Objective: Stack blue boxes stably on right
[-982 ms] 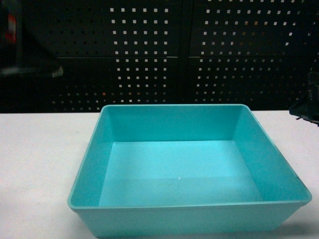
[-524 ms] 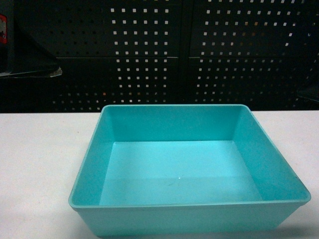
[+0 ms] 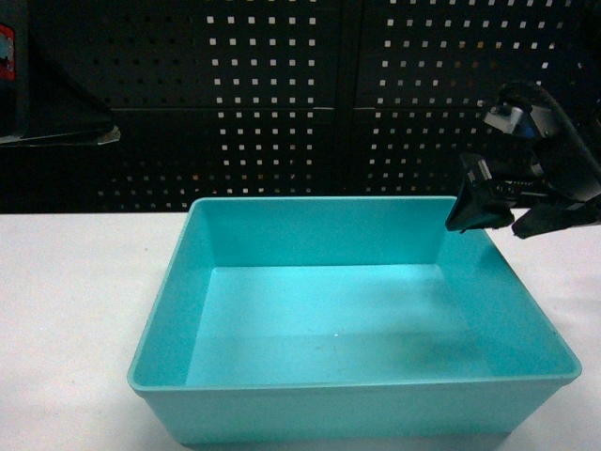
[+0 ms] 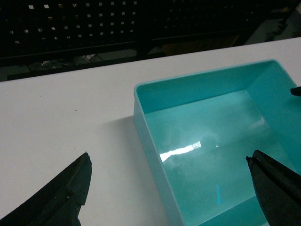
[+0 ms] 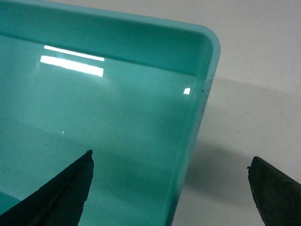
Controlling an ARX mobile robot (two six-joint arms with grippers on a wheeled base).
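One blue box (image 3: 329, 319), a shallow light turquoise tub, stands empty on the white table in the middle of the head view. My right gripper (image 3: 512, 224) hovers open above the box's far right corner. In the right wrist view its jaws (image 5: 170, 160) straddle the box's (image 5: 94, 117) right wall, one fingertip over the inside, one over the table. My left gripper (image 4: 168, 160) is open too, high up to the left of the box. The left gripper shows at the upper left of the head view. Nothing is held.
A black pegboard wall (image 3: 282, 94) runs behind the white table (image 3: 66, 310). My dark left gripper with a red label (image 3: 38, 94) sits at the upper left. Bare table lies on both sides of the box.
My right gripper has come into the head view from the right edge and now hangs over the box's far right corner. The box has barely moved.
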